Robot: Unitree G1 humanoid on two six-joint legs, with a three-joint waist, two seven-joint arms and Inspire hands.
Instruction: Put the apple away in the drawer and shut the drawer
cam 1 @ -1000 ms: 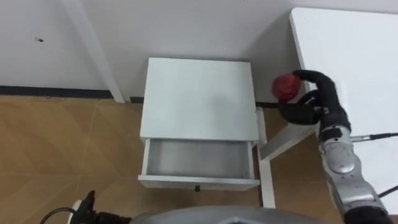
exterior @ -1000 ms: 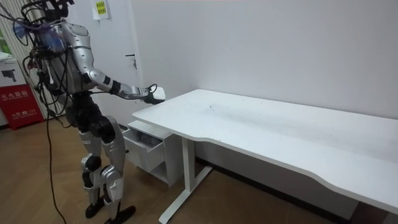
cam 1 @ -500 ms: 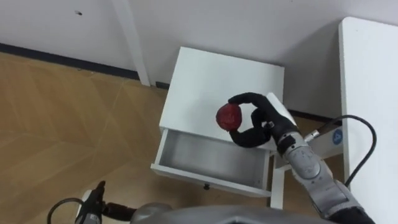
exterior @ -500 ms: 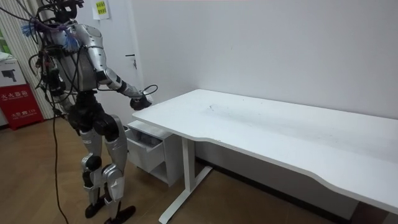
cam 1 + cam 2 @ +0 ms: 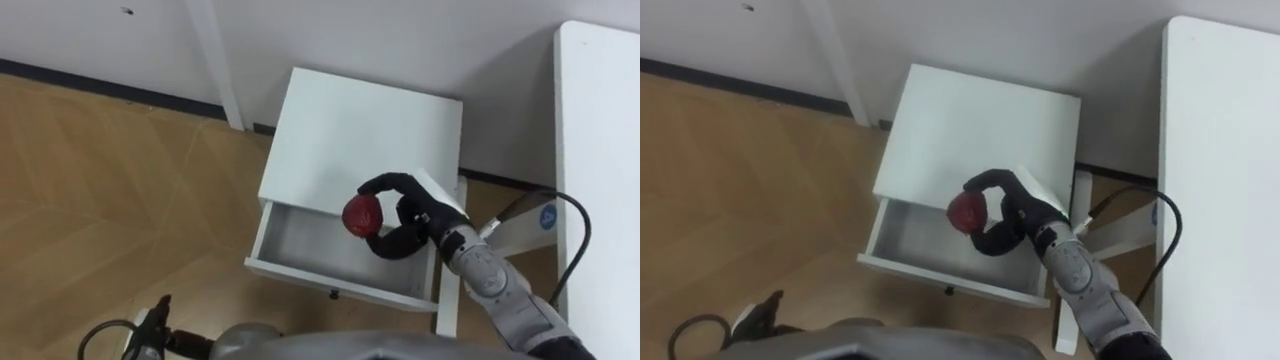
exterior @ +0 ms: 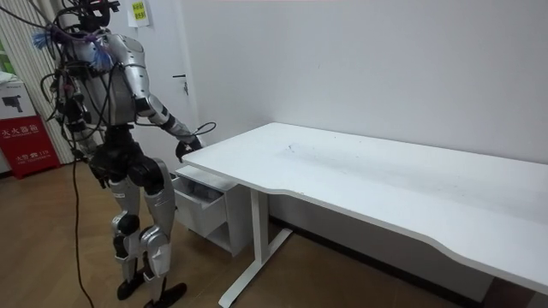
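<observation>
Your right hand curled round apple, held over open drawer of white cabinet beside counter; robot stands facing cabinet.

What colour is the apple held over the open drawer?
Red. The apple, held in the right hand, shows best in the left eye view.

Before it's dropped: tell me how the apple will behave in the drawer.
The apple looks round and smooth, so it will probably roll on the flat drawer floor. It seems rigid: the right hand curls round it without denting it.
</observation>
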